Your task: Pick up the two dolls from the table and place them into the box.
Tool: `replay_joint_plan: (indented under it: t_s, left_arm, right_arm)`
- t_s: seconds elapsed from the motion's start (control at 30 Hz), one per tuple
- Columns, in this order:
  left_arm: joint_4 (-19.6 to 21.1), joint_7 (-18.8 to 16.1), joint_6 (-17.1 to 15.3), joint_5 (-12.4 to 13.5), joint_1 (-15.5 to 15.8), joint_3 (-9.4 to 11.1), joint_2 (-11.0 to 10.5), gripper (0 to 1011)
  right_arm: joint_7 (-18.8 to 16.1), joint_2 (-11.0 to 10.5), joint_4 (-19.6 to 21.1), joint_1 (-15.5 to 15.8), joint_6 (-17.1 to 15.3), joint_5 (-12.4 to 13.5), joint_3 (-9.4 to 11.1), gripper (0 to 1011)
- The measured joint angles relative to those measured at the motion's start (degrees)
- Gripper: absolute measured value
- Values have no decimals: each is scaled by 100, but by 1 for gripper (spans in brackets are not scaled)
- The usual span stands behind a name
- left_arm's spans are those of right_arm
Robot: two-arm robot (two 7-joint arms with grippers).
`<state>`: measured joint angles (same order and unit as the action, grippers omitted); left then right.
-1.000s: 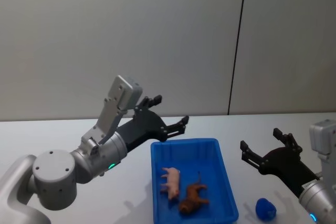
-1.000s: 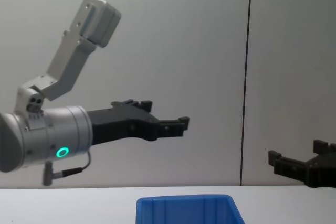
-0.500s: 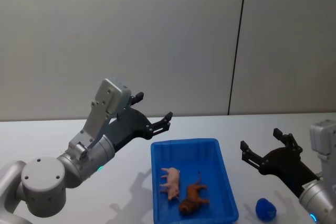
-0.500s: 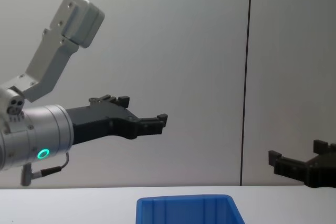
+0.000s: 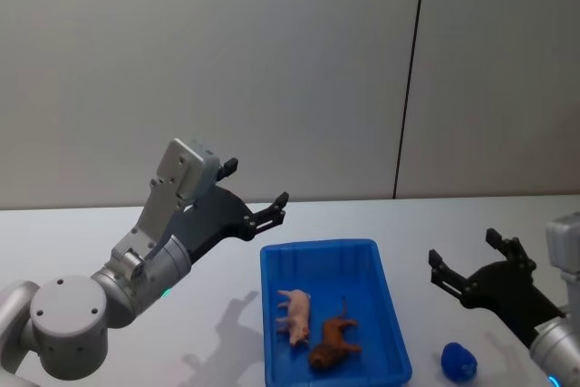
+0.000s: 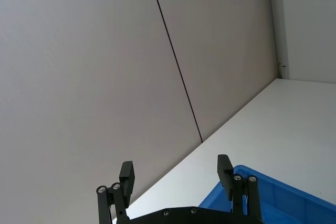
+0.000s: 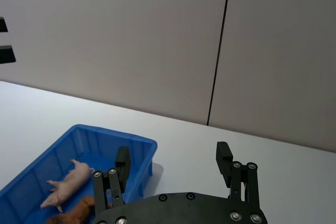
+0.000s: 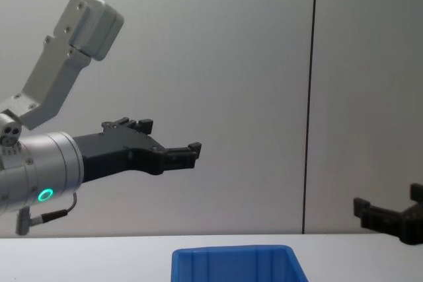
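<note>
Two dolls lie inside the blue box (image 5: 317, 249): a pink pig (image 5: 295, 311) and a brown animal (image 5: 333, 342) beside it. The right wrist view shows the same pink pig (image 7: 68, 182) and brown doll (image 7: 73, 214) in the box (image 7: 121, 139). My left gripper (image 5: 256, 184) hangs open and empty in the air, above and to the left of the box's far end. My right gripper (image 5: 464, 251) is open and empty to the right of the box, above the white table (image 5: 227, 333). In the chest view the left gripper (image 8: 168, 138) is high and mostly left of the box (image 8: 231, 262).
A small blue rounded object (image 5: 459, 362) lies on the table right of the box, below my right gripper. A grey wall with a dark vertical seam (image 5: 408, 88) stands behind the table.
My left arm has drawn back to the left, away from above the box, its gripper still open. My right gripper has shifted slightly right. The dolls have stayed in the box.
</note>
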<state>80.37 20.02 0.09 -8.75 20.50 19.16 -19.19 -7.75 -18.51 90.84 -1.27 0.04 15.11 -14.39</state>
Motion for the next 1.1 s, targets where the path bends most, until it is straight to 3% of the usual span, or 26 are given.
replay_joint_plan:
  t_s: [0.77,1.1]
  left_arm:
    - [42,-71,11,26,-31,-11,-26,1001]
    - [48,-77,11,28,-35,-11,-30,1001]
  right_arm:
    - [64,-136,-278,236,-737,81,60,1001]
    - [-48,-108,-514,276,-863,-19,-3,1001]
